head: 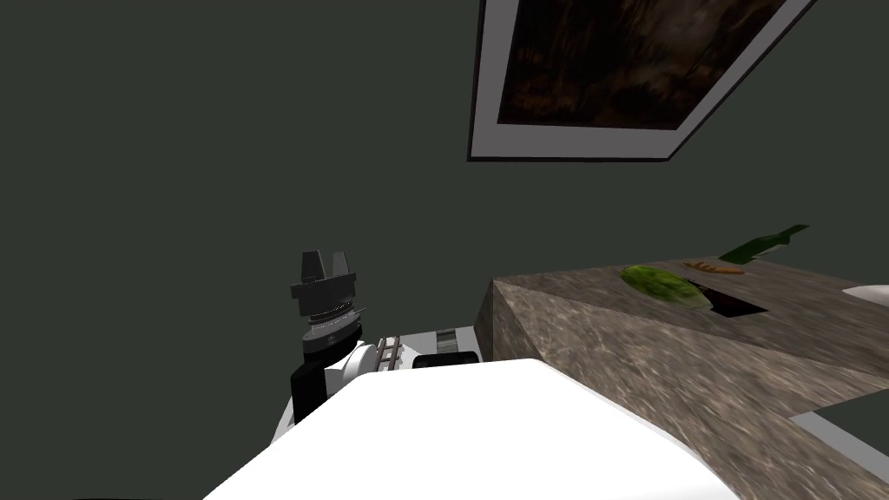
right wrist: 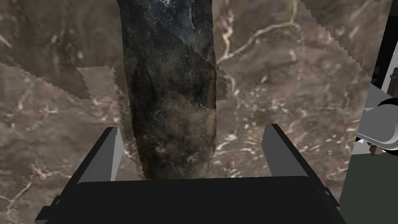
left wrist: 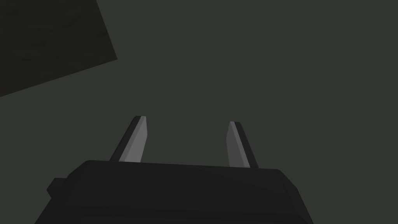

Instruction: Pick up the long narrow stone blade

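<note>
Your right pincer, fingers apart, is straddling the stone blade on the worktop. Clamping and lifting are remaining. Left pincer is idling apart.

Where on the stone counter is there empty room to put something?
The wide near stretch of the counter, this side of the green vegetable, is bare. The far end is crowded: vegetable, orange stick, green bottle.

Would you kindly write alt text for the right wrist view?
A long, dark stone blade lies on a brown marbled countertop, running between the open fingers of the right hand, nearer one finger than the other.
</note>
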Controlling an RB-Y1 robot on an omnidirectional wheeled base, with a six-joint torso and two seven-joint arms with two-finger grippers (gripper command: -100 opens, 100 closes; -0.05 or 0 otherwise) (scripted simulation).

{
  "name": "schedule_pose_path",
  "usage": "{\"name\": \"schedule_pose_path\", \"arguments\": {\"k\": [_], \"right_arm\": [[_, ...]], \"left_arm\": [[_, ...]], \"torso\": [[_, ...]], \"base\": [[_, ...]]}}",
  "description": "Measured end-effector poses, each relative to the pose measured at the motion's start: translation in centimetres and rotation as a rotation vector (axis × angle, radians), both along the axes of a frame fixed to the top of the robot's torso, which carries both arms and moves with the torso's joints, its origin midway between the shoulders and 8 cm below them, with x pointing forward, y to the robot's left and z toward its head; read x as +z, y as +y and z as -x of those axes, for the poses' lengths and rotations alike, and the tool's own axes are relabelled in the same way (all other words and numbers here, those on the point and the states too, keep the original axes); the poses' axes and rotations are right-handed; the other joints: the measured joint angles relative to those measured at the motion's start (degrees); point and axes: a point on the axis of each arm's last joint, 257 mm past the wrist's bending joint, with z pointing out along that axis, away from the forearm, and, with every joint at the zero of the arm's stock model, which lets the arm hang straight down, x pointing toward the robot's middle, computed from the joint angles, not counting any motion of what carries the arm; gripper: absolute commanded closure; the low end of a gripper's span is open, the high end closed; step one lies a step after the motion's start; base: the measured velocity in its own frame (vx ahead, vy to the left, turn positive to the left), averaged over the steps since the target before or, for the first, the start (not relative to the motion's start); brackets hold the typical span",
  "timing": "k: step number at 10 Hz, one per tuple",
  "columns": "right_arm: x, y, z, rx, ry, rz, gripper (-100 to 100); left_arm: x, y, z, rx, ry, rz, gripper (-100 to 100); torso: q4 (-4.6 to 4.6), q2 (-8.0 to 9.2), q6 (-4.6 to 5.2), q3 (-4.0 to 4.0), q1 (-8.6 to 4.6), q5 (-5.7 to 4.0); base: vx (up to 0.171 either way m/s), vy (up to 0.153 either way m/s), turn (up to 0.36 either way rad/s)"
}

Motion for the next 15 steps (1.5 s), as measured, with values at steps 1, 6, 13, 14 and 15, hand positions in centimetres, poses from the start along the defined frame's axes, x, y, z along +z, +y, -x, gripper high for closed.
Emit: {"name": "schedule_pose_path", "arguments": {"k": [1,6,13,14,15], "right_arm": [[-0.4,0.3,-0.5,0.008,0.001,-0.002,-100],[-1.4,0.4,-1.8,0.029,0.004,0.007,100],[-0.8,0.2,-1.0,0.014,0.003,0.005,100],[-0.4,0.1,-0.6,0.006,0.001,0.004,100],[-0.1,-0.1,-0.2,0.001,0.000,0.004,100]], "left_arm": [[0.0,0.0,0.0,0.000,0.000,0.000,0],[0.0,0.0,0.0,0.000,0.000,0.000,0],[0.0,0.0,0.0,0.000,0.000,0.000,0],[0.0,0.0,0.0,0.000,0.000,0.000,0],[0.0,0.0,0.0,0.000,0.000,0.000,0]], "torso": [[0.00,0.00,0.00,0.00,-0.03,-0.01],[0.01,-0.02,0.02,0.00,0.11,-0.07],[0.01,-0.05,-0.02,-0.02,0.21,-0.07],[0.00,-0.05,0.00,-0.02,0.25,-0.06],[0.00,-0.04,0.01,-0.02,0.23,-0.06]], "base": [[-0.010,-0.029,-0.069],[-0.006,-0.016,-0.031],[0.004,0.015,0.040],[0.008,0.033,0.055],[0.009,0.027,0.069]]}}
